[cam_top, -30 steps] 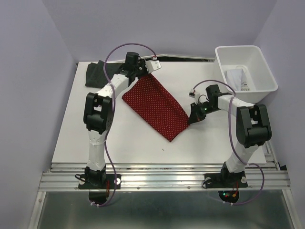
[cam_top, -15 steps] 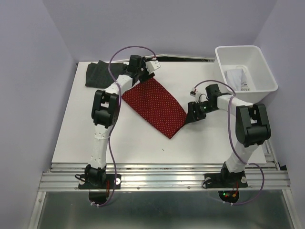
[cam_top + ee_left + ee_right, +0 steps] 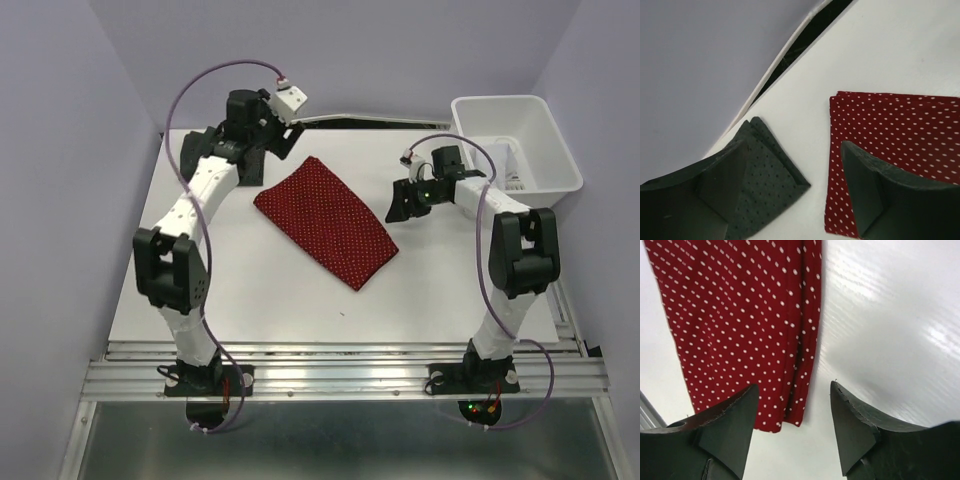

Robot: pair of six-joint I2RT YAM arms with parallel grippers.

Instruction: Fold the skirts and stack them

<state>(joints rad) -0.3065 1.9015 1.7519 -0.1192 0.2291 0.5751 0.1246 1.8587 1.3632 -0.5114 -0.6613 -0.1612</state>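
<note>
Table (image 3: 200, 280): flat, white, smooth, with glare in the right wrist view.

Red skirt (image 3: 325, 222): thin cloth with small white dots. It lies flat mid-table as a long diagonal strip, with stacked fold edges showing along one long side. Judged light, limp and not fragile. The layers probably slide on each other and on the slick top. Best hold is a pinch through all layers at each short end, one gripper per end, so the fold does not fall open.

Bin (image 3: 560, 150): rigid white plastic, rectangular, well to the far right of the red skirt.

Dark skirt (image 3: 765, 175): charcoal, pitted texture, folded with a crisp corner. It sits just off the red skirt's far-left end, with bare table between them. Judged a thicker, grippier cloth.

White skirt (image 3: 508, 165): crumpled in the bin, partly hidden.

Left gripper (image 3: 792, 165): jaws spread, empty, above the red skirt's far-left corner.

Right gripper (image 3: 793, 390): jaws apart, empty, just beside the red skirt's right-hand end.
</note>
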